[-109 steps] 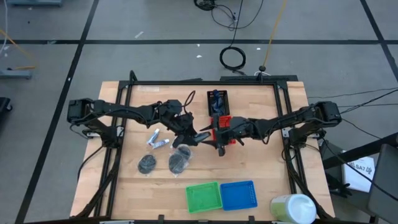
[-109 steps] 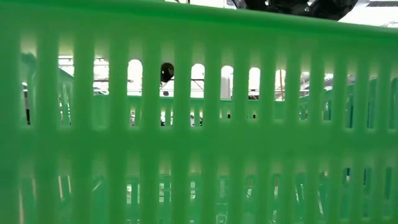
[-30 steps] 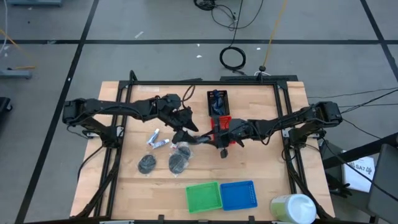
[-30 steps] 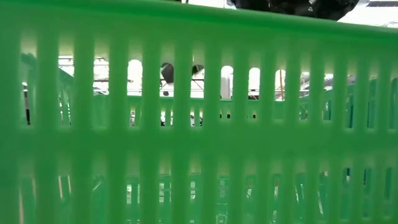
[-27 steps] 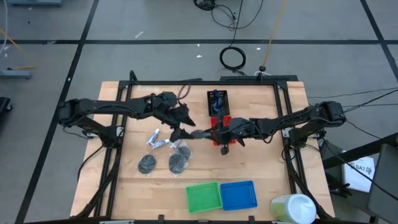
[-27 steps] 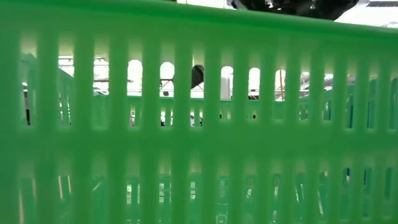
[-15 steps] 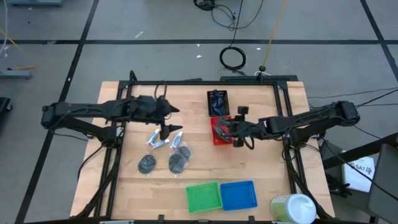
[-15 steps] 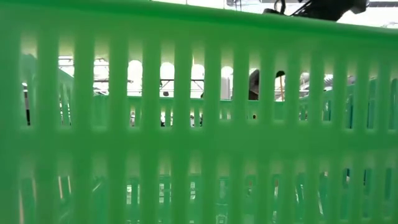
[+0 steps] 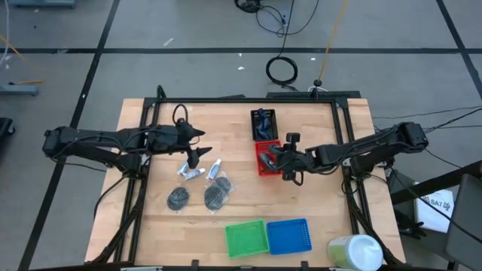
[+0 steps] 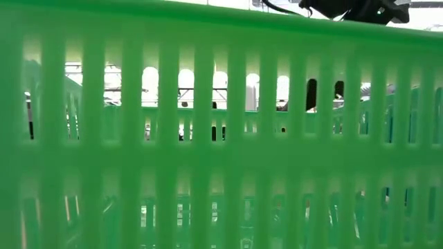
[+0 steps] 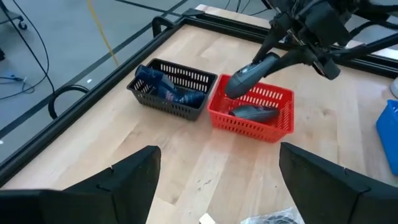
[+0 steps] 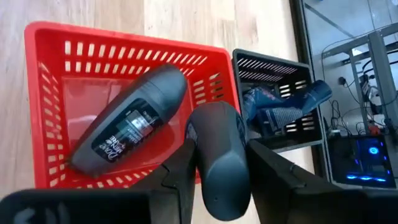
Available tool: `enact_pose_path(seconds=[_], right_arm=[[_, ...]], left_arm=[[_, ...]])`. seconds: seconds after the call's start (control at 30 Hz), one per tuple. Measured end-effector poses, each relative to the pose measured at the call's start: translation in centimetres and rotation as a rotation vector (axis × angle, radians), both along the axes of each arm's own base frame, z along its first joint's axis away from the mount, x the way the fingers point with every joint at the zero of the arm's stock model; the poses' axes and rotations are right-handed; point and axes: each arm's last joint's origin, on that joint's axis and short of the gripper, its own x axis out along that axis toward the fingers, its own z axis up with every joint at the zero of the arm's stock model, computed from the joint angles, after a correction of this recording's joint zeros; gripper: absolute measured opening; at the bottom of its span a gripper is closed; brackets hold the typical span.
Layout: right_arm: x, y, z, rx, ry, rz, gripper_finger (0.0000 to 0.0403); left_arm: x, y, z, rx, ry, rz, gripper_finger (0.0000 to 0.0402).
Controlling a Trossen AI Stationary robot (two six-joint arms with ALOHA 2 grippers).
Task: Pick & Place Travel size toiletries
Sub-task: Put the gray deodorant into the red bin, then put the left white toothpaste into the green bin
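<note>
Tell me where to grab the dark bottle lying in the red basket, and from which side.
Probably from above, across its middle: the dark bottle lies flat and diagonal in the red basket, whose walls block any side approach. The right claw, already shut on another bottle, would have to release first.

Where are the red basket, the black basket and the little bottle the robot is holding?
red basket [image 11: 217, 117], left wrist view, on its front wall.
black basket [image 11: 163, 103], left wrist view, on its front wall.
bottle [image 12: 219, 158], right wrist view, on its body, between the right gripper's fingers.
</note>
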Motion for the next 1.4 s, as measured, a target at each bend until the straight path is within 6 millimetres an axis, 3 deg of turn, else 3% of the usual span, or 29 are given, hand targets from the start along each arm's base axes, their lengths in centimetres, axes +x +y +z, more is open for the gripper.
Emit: enact_pose_path(seconds=[0.27,0.4,0.87,1.13,1.4], right_arm=[[0.5,0.1,0.1,0.022,-0.067,-0.02,0.0267],[0.9,0.1,0.6,0.033,-0.13,-0.022,0.0307],[0.5,0.2,3.9,0.132,-0.359,0.021,0.0317],[0.4,0.2,4.5,0.148,-0.412,0.02,0.0317],[0.5,0.3,4.7,0.141,-0.421,0.028,0.0318]], left_arm=[[0.0,0.0,0.0,0.002,0.001,0.0,0.0315],[0.0,0.0,0.0,0.001,0.003,0.0,0.0322],[-0.7,0.0,-1.3,-0.097,0.123,0.045,0.0303],[-1.4,-0.3,-3.8,-0.287,0.361,0.139,0.0305],[-0.8,-0.3,-7.5,-0.395,0.64,0.352,0.0287]])
